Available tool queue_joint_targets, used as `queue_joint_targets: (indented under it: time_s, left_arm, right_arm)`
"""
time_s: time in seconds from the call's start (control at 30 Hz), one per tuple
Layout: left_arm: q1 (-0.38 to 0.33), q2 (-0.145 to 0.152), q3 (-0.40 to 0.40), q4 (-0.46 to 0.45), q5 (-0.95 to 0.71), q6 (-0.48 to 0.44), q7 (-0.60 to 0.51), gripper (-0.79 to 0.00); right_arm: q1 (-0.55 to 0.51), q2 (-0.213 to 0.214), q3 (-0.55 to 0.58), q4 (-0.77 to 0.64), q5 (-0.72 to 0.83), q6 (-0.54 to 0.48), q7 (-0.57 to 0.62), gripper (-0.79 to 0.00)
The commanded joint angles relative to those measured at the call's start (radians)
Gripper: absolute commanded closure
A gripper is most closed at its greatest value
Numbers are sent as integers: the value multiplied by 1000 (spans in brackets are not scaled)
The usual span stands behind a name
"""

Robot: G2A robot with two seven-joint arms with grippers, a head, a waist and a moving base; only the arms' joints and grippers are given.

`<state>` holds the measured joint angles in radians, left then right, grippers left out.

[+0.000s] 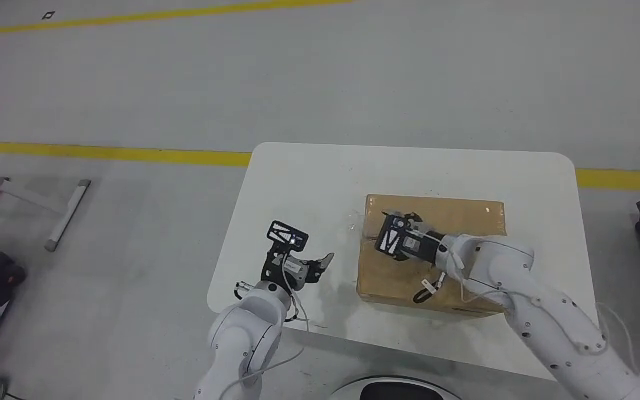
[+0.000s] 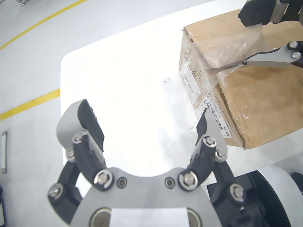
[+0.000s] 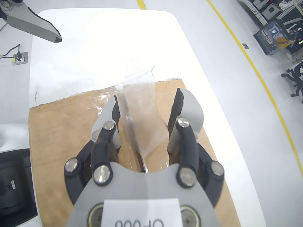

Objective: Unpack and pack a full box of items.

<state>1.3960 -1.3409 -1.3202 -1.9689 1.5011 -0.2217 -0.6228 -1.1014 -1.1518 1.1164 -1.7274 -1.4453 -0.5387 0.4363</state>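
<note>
The cardboard box (image 1: 460, 212) sits closed on the white surface (image 2: 123, 72), toward the right arm's side. The right gripper (image 3: 146, 98) hangs low over the box top with its fingers spread apart. A lifted strip of clear tape (image 3: 139, 109) stands between them and clings to one finger (image 3: 111, 112) (likely the seal, being peeled so the flaps can open). The left gripper (image 2: 144, 106) hovers above the bare surface just beside the box, fingers released and holding nothing, probably placed to steady it. A white label (image 2: 214, 106) with a barcode is stuck on the box side facing that arm; its print is too small to make out.
</note>
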Motion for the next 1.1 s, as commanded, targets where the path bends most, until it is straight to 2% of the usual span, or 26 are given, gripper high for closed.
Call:
queue_joint_targets:
  time_s: [0.0,0.3,0.33,0.4,0.43,0.47,0.8,0.93,1.07]
  left_arm:
    - [0,0,0,0,0,0,0,-785]
    - [0,0,0,0,0,0,0,-785]
    - [0,0,0,0,0,0,0,-785]
    - [0,0,0,0,0,0,0,-785]
    - [0,0,0,0,0,0,0,-785]
    - [0,0,0,0,0,0,0,-785]
    - [0,0,0,0,0,0,0,-785]
    - [0,0,0,0,0,0,0,-785]
    - [4,0,2,2,-1,0,12,-785]
  right_arm:
    - [11,-2,-8,17,-10,1,7,-480]
    - [50,-13,-43,68,-4,19,40,-329]
    - [50,-14,-43,66,-2,26,38,-289]
    - [46,-14,-37,57,7,43,31,-151]
    - [41,-14,-32,52,13,54,25,-22]
    - [35,-14,-27,48,22,60,21,0]
    - [-45,-7,55,1,141,88,-66,0]
    - [-104,-8,93,-16,276,106,-174,0]
    - [-154,-9,120,0,425,66,-273,0]
